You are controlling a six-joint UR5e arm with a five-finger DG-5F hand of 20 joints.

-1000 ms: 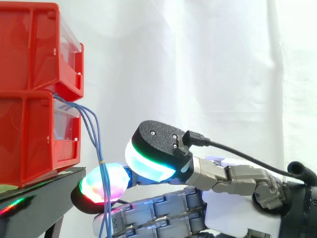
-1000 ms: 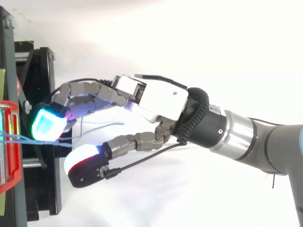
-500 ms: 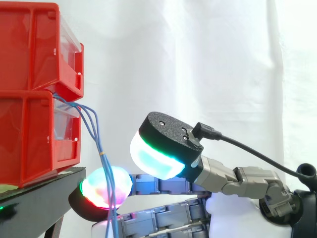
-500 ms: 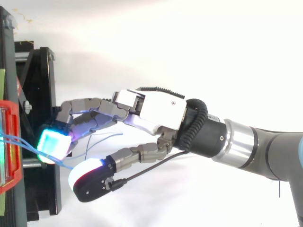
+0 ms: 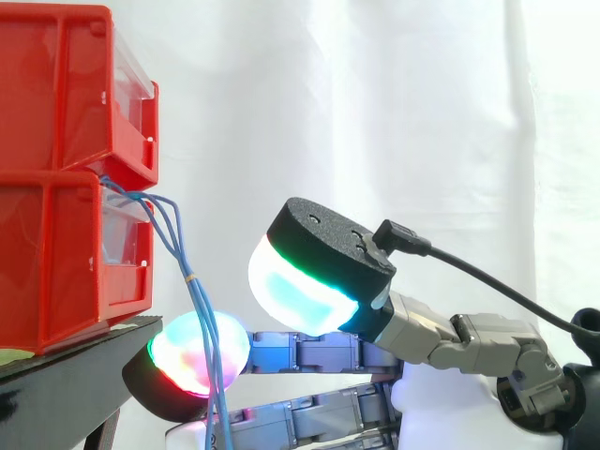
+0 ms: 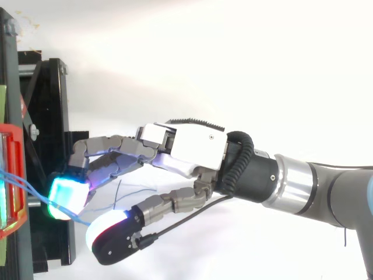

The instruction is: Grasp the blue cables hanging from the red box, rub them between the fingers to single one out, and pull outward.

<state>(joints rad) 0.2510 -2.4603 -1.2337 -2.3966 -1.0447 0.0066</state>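
Blue cables (image 5: 187,267) hanging from red bins (image 5: 56,178), lying across hand (image 6: 192,146) fingertip, thumb spread apart

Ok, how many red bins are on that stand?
2, stacked: the upper red bin sits on the lower red bin, which rests on the black stand. More may lie out of frame.

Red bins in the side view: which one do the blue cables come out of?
The lower bin. The blue cables come out at its top front edge, just under the upper bin, and hang down in front of it.
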